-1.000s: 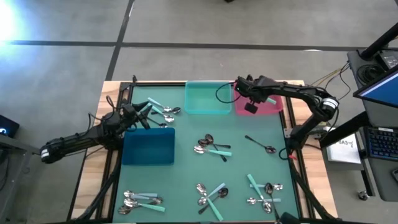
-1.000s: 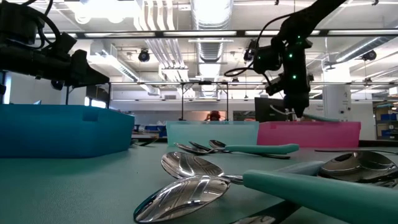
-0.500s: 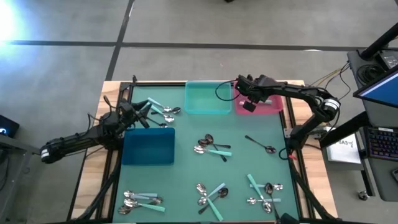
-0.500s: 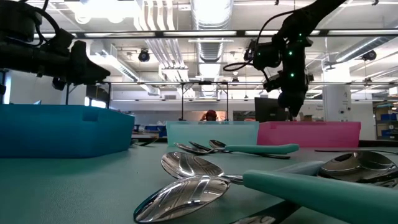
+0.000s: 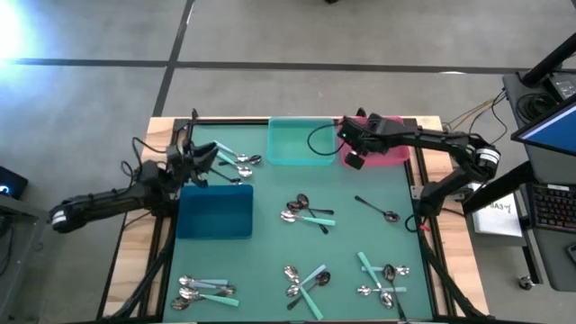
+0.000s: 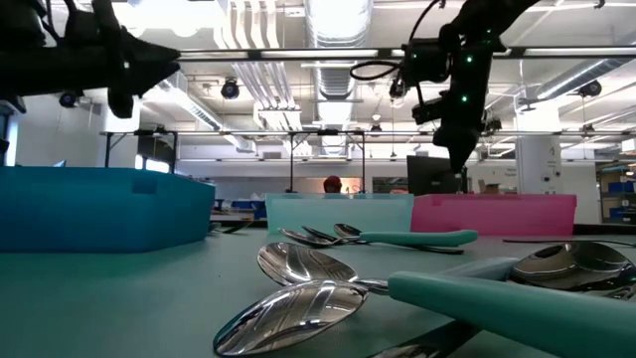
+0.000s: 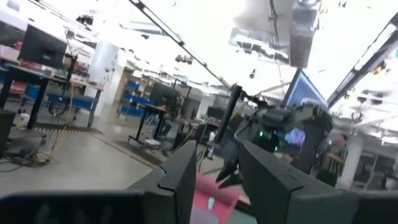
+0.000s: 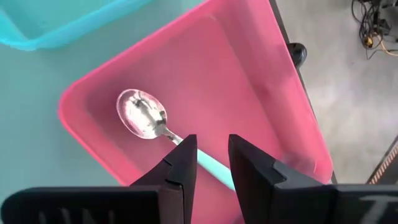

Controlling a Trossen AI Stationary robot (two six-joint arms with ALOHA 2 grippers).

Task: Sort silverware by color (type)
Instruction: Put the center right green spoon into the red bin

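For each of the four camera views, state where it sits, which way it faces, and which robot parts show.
High: overhead, straight down on the table; both arms show.
Low: table height, level across spoons toward the pink bin; both arms overhead.
Left wrist: faces the room; own fingers, right arm beyond.
Right wrist: looks down into the pink bin at a teal-handled spoon; own fingers.
Shared: pink bin, in all four.

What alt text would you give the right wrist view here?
A spoon with a shiny bowl and a mint-teal handle lies inside the pink bin, seen past the right end effector, whose two dark fingers stand slightly apart with nothing between them. A corner of the teal bin shows beside it.
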